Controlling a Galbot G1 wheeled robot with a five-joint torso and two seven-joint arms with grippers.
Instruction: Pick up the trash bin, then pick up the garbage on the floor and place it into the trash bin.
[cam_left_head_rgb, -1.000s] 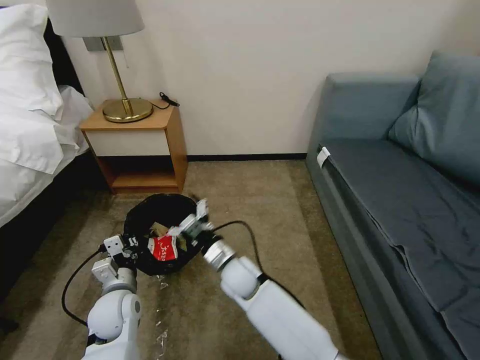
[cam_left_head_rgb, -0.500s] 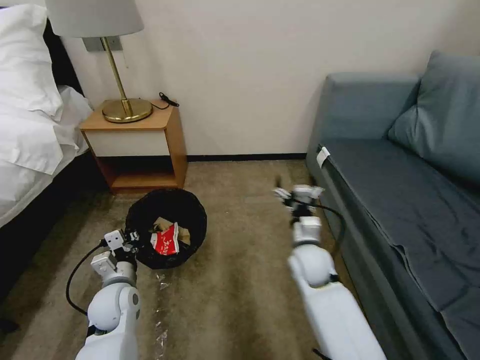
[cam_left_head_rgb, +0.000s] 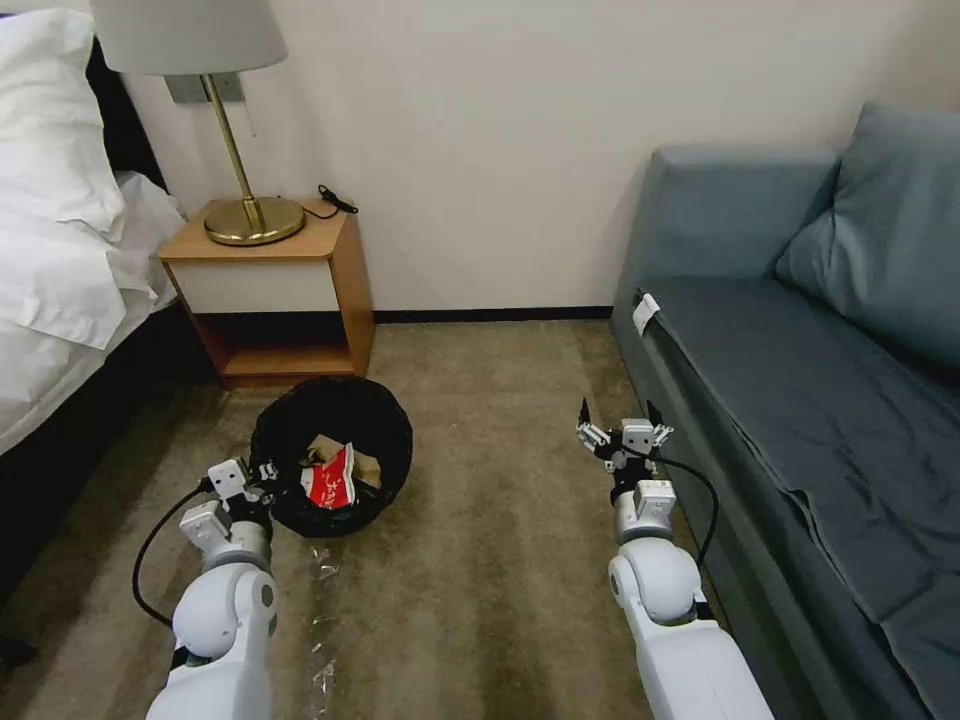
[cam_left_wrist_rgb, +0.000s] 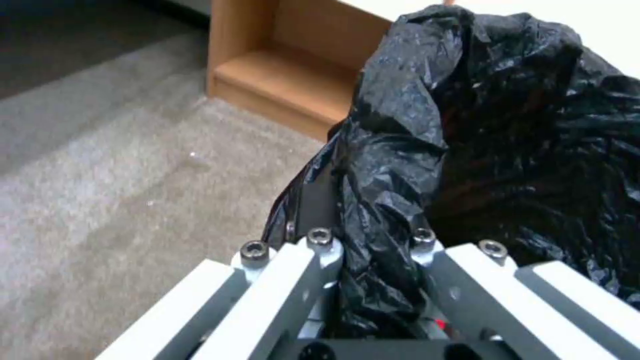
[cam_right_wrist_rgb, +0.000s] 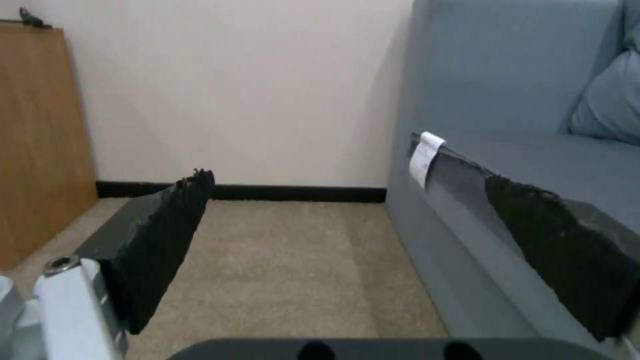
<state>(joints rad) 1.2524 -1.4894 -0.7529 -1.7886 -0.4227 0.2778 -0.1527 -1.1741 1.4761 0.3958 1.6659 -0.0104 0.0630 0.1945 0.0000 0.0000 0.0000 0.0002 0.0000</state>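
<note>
Since a second ago the right gripper has left the bin and hangs wide open, empty, at its 3 o'clock beside the sofa. Wrappers lie inside the bin; the left gripper pinches its liner rim at 8 o'clock.

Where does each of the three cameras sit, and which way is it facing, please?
Head view: on the robot's head, looking forward and down at the carpet, the trash bin, the nightstand and the sofa; both arms show, the left tool on the bin's rim, the right tool open beside the sofa.
Left wrist view: on the left wrist, looking along its fingers clamped on the black bag liner.
Right wrist view: on the right wrist, facing the wall between its open pads.
Shared: all three show the nightstand.
</note>
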